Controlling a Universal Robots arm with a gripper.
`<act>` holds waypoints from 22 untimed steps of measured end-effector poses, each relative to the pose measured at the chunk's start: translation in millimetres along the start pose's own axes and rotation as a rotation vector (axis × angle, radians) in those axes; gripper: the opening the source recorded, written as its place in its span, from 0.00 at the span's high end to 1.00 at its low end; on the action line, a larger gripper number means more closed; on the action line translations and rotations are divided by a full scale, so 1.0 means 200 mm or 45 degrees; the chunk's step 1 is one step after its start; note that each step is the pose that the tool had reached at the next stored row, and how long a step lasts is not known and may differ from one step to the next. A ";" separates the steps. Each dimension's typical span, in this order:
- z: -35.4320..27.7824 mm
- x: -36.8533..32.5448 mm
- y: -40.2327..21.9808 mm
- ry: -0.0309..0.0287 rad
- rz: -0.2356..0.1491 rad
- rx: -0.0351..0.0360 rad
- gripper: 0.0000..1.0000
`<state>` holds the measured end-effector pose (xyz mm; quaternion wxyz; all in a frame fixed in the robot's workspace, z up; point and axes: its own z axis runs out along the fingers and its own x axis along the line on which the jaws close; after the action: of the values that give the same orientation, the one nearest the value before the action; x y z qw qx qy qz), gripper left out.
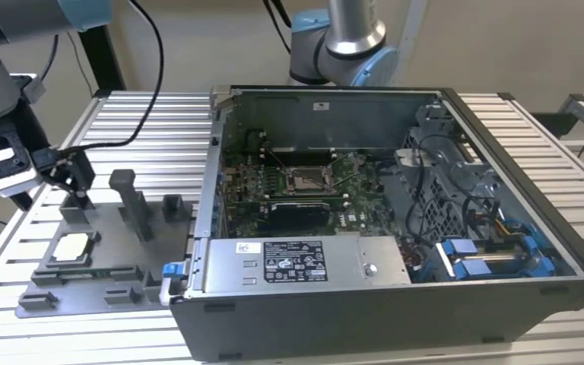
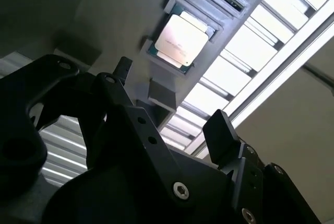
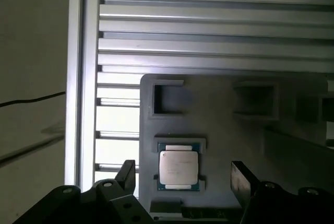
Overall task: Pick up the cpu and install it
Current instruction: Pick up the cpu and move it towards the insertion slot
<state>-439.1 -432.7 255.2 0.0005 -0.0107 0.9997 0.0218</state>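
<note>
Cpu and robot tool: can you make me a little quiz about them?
1. True or false: the cpu is already inside the computer case.
2. The tool is: A) open and empty; B) shut on the cpu; C) shut on a cable.
3. What colour is the fixture that the cpu lies on?
Key: 1 false; 2 A; 3 grey.
</note>
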 end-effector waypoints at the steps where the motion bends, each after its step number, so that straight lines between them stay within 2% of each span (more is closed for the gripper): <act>1: 0.007 0.000 -0.002 0.0000 0.000 0.0000 0.00; 22: 0.180 0.001 -0.033 -0.0002 0.000 -0.0001 0.00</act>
<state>-439.2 -437.7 219.0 0.0006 -0.0107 0.9997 0.0219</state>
